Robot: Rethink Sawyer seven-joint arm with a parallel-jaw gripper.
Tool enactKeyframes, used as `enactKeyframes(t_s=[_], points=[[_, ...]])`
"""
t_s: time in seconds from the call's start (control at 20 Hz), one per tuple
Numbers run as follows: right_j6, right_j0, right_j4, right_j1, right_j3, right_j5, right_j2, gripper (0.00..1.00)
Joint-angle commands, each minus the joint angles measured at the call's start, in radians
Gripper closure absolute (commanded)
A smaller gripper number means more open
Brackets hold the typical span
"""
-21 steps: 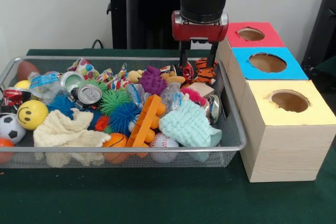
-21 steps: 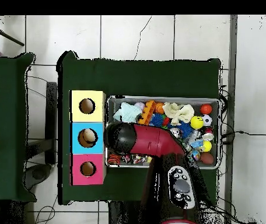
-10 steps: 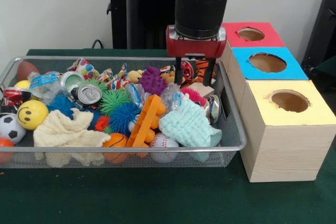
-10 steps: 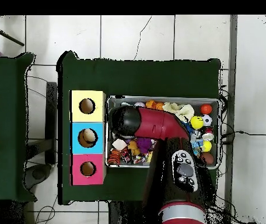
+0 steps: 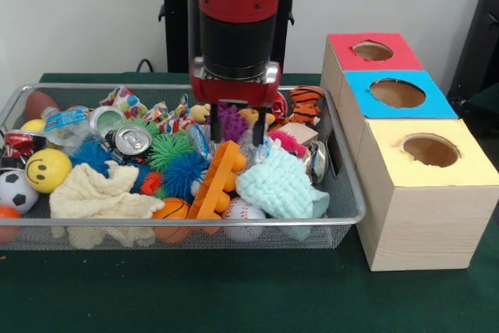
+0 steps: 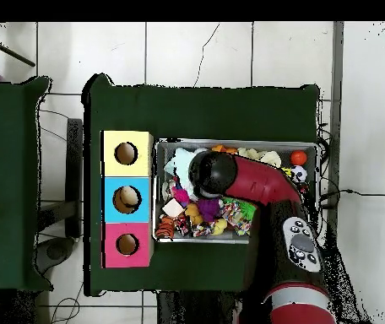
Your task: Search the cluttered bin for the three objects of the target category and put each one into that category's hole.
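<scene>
A wire mesh bin (image 5: 343,216) sits on a green table, packed with small toys. At its left end lie a yellow smiley ball (image 5: 47,169), a small soccer ball (image 5: 15,190) and a cream knitted cloth (image 5: 97,196). Beside them rest a crushed drink can (image 5: 131,139) and spiky green and blue rubber balls. Near the middle, an orange plastic building block (image 5: 217,181) lies with its long axis running from the bin's front edge back toward the gripper (image 5: 236,124), its far end just below the fingertips. The gripper hangs from the red and black arm with its two dark fingers parted, nothing between them, in front of a knobbly purple toy (image 5: 228,120). Which item counts as the target I cannot tell. To the right lie a pale mint knitted cloth (image 5: 279,186) and a striped tiger plush (image 5: 306,101). Right of the bin stand three wooden boxes with round holes, topped red (image 5: 373,51), blue (image 5: 398,93) and yellow (image 5: 430,150).
</scene>
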Motion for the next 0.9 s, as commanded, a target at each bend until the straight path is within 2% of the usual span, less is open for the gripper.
enactKeyframes(t_s=[0.05,0.2,0.5,0.9], points=[[0.003,-0.051,-0.043,0.060,0.037,-0.073,0.108,0.00],[0.019,-0.056,-0.056,0.065,0.072,-0.131,0.117,0.00],[0.065,-0.051,-0.051,0.063,0.133,-0.176,0.136,0.00],[0.119,-0.017,-0.005,0.031,0.174,-0.130,0.134,0.00]])
